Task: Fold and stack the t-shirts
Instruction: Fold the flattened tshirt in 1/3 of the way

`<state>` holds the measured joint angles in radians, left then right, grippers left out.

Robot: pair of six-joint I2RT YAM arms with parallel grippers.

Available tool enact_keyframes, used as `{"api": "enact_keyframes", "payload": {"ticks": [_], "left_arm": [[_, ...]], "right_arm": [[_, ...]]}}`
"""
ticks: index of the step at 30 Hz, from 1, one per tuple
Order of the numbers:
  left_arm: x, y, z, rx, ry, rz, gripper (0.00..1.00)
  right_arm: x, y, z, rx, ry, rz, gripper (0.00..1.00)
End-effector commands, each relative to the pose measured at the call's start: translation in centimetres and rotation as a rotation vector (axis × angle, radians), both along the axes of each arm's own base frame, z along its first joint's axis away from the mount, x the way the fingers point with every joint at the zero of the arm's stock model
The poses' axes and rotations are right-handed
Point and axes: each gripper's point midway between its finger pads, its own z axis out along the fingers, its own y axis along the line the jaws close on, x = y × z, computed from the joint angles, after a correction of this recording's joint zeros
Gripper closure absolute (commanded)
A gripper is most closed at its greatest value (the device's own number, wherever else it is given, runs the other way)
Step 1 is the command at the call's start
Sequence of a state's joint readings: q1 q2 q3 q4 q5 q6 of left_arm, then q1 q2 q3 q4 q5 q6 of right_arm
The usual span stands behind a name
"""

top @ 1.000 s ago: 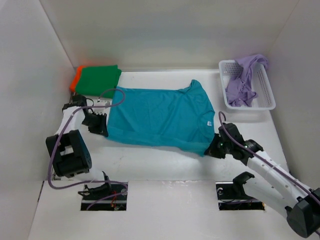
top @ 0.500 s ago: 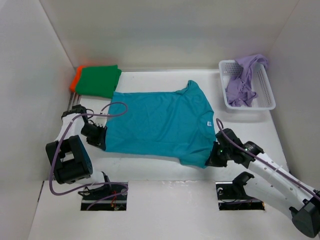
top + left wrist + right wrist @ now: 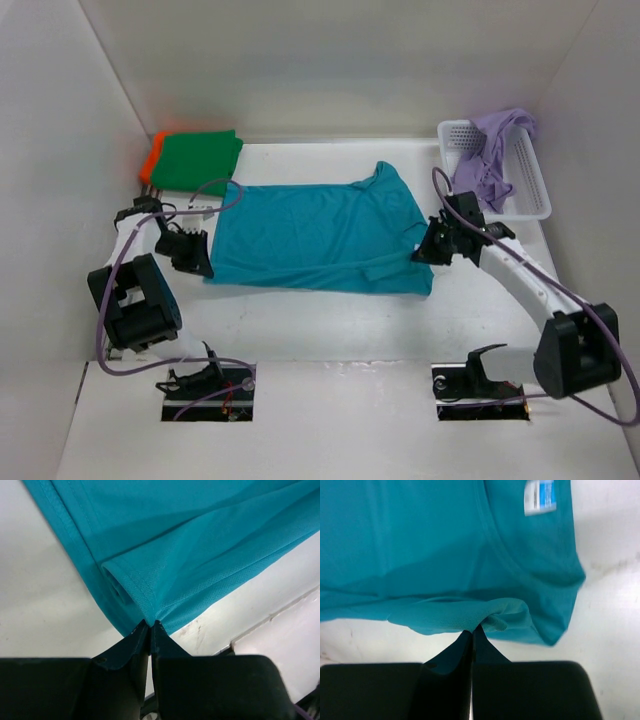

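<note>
The teal blue t-shirt lies spread across the middle of the table, its near part doubled over. My left gripper is shut on its left hem corner. My right gripper is shut on a fold of cloth at its right edge, near the white neck label. The dark green t-shirt lies folded on the orange t-shirt at the back left. The lavender t-shirt hangs crumpled in the basket.
A white mesh basket stands at the back right. White walls close in the table on the left, back and right. Purple cables loop beside both arms.
My right gripper has carried the shirt's near right edge up and back over the shirt. My left gripper has shifted slightly back with the left hem. The shirt now looks narrower front to back.
</note>
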<state>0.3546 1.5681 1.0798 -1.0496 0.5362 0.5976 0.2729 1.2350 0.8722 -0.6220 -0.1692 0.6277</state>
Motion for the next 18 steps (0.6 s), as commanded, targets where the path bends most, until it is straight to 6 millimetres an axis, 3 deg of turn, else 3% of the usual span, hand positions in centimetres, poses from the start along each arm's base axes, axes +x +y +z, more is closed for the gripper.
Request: {"api": "enact_keyframes", "payload": {"ticks": [1,12,18], "left_arm": [[3.3,-0.3,0.9,-0.049,-0.082,0.05,0.96],[7.1,0.5,-0.5,-0.054,-0.113,0.182,0.95],[8.2,0.3,-1.0,-0.049,-0.13,0.204,0.95]], "right_arm": [[4.7,0.3,2.0,-0.006,-0.141,0.064,1.0],[7.8,0.4,-0.8,-0.045,-0.088,0.092,1.0],[9.0,0.6,-2.3,-0.065,-0.059,0.1,1.0]]}}
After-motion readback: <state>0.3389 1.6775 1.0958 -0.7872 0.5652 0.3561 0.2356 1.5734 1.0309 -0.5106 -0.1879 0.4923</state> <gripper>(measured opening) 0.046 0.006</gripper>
